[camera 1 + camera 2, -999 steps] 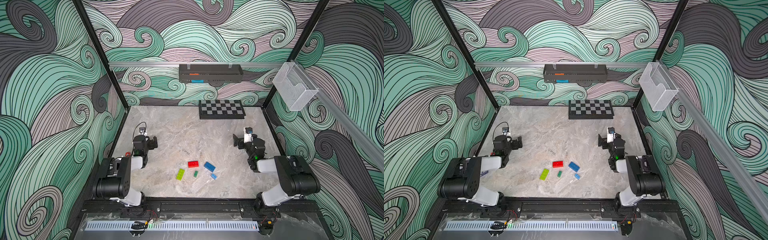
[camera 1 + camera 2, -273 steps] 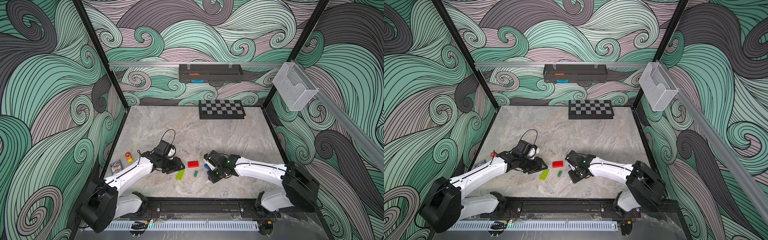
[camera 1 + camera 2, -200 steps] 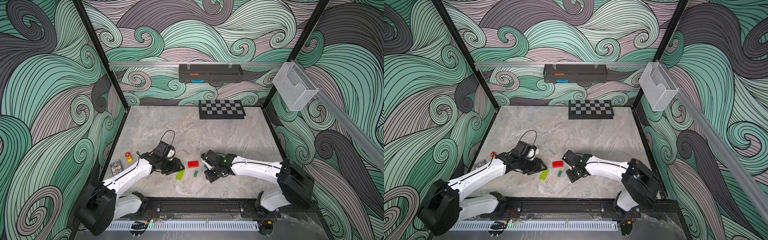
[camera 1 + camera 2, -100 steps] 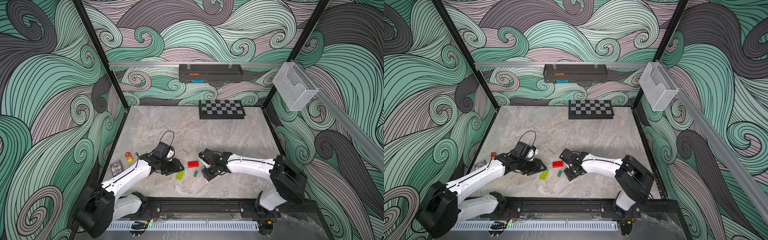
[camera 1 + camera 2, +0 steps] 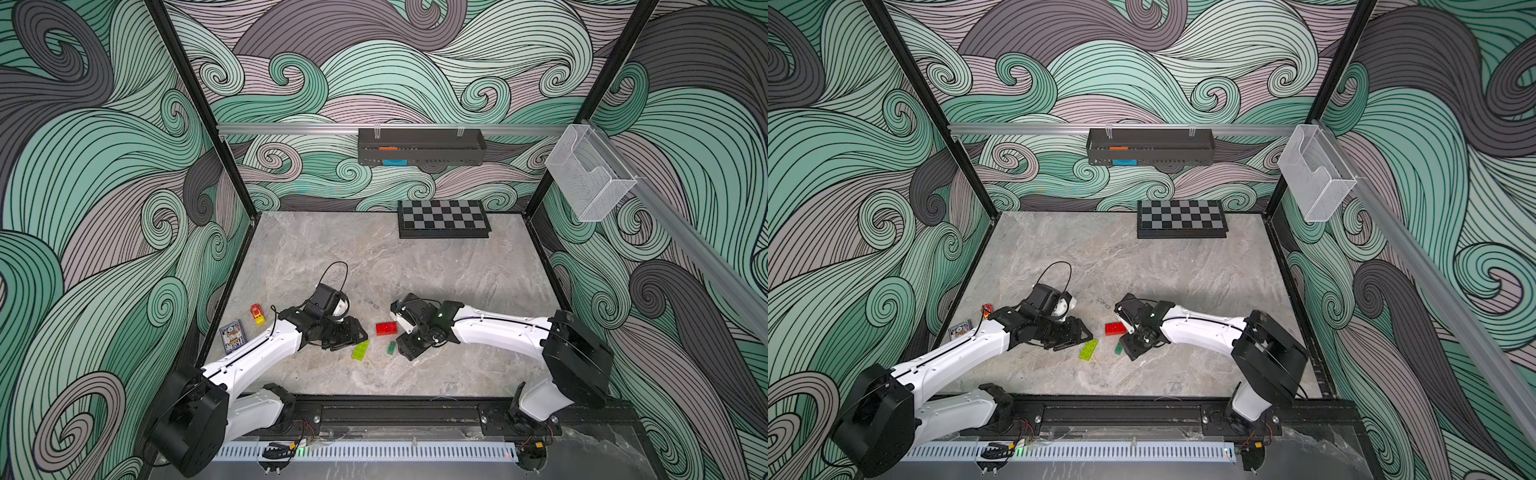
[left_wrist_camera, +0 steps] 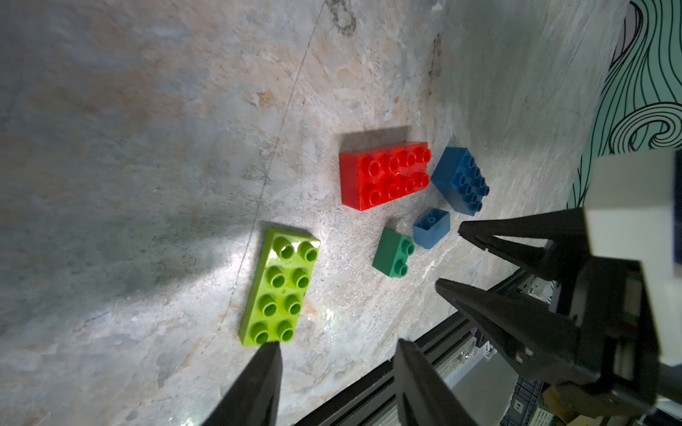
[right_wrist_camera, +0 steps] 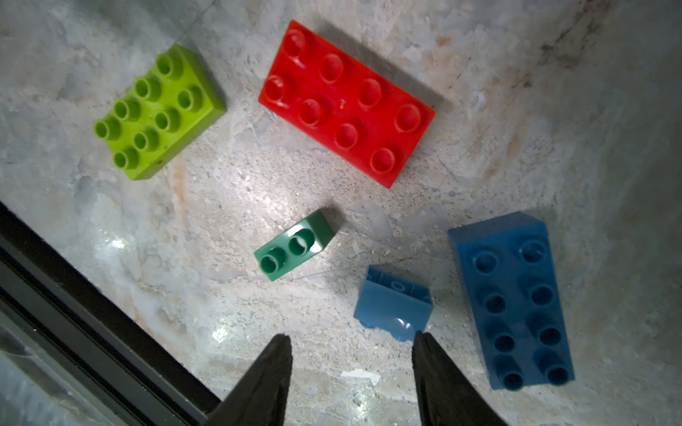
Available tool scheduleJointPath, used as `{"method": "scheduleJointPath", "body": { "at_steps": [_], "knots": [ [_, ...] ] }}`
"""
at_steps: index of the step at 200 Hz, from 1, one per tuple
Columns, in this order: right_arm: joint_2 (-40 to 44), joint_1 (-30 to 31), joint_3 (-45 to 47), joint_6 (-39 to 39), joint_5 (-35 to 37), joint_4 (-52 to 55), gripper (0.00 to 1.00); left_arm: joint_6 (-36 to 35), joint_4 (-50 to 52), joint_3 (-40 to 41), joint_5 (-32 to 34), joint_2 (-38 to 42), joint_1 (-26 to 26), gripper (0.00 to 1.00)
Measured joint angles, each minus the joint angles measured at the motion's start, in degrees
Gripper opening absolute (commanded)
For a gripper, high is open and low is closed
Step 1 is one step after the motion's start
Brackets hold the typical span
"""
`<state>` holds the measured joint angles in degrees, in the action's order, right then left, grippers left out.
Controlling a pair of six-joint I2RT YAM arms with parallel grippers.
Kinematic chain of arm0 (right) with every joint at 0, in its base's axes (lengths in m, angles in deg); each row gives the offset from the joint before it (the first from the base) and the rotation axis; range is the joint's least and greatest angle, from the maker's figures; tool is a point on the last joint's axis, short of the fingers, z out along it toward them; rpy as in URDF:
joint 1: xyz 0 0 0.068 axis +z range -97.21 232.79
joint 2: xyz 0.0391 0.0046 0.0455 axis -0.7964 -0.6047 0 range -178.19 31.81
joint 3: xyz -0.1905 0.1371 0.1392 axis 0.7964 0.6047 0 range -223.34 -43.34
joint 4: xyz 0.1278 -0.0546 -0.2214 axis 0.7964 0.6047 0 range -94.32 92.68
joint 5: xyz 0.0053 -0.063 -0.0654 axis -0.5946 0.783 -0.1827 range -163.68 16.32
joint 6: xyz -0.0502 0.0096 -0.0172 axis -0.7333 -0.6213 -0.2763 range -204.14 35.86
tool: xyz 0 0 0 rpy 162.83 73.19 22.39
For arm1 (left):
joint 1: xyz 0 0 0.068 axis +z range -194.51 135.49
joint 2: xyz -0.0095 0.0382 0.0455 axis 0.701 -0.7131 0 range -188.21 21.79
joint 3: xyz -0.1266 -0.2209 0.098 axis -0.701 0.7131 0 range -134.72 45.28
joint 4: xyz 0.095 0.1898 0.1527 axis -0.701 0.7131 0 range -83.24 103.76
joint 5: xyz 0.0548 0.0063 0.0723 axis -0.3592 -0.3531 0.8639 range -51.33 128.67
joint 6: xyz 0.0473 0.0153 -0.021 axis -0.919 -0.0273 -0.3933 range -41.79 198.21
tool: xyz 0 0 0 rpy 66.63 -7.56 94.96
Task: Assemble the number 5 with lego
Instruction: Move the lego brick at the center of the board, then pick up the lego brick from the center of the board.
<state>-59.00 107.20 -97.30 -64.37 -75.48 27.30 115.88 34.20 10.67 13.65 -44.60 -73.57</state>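
Observation:
Five lego bricks lie apart on the marble table, none stacked, and no number 5 is in view. In the right wrist view they are the lime green brick [image 7: 158, 110], red brick [image 7: 347, 103], tiny dark green brick [image 7: 295, 245], light blue brick [image 7: 393, 308] lying on its side, and dark blue brick [image 7: 513, 298]. My right gripper [image 7: 350, 335] hovers open and empty, one fingertip next to the light blue brick. My left gripper [image 6: 337, 345] is open and empty, one fingertip at the end of the lime green brick [image 6: 279, 287]. In both top views the right arm hides both blue bricks.
A red-and-yellow toy car [image 5: 257, 313] and a blue patterned card box [image 5: 232, 336] lie by the left wall. A chessboard [image 5: 442, 219] lies at the back. The black front rail [image 5: 395, 411] runs on the near side of both grippers, past a stretch of bare table.
Both arms have come in from the sides of the table to the bricks. In the last second the right gripper has crept left over the blue bricks; the left has barely moved.

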Motion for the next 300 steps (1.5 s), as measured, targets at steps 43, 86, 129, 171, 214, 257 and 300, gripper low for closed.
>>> {"method": "scheduleJointPath", "body": {
  "at_steps": [43, 86, 129, 171, 214, 257, 300],
  "knots": [
    [0.33, 0.87, -0.79, 3.04, -4.57, -0.59, 0.56, 0.00, 0.35, 0.00, 0.61, 0.63, 0.00, 0.53],
    [-3.08, 1.07, -2.36, 6.88, -8.96, -2.60, 0.56, -0.02, 1.90, 0.02, 1.27, 2.10, 0.00, 0.53],
    [-8.57, 1.62, -4.83, 9.77, -10.47, -3.17, 0.54, -0.09, 2.86, 0.26, 1.77, 4.07, 0.00, 0.53],
    [-11.72, 1.62, -7.85, 11.39, -9.81, -2.60, 0.48, -0.15, 3.08, 0.26, 1.88, 4.07, 0.00, 0.53],
    [-14.21, 1.62, -11.06, 11.65, -7.08, -0.35, 0.49, -0.15, 3.45, 0.26, 1.90, 4.04, 0.00, 0.53],
    [-15.28, 1.62, -12.61, 11.96, -5.64, 1.29, 0.50, -0.20, 3.45, 0.26, 1.90, 4.00, 0.00, 0.53],
    [-16.57, 1.62, -15.06, 11.93, -5.11, 1.70, 0.42, -0.50, 3.45, 0.26, 1.88, 3.98, 0.00, 0.52]
  ]
}}
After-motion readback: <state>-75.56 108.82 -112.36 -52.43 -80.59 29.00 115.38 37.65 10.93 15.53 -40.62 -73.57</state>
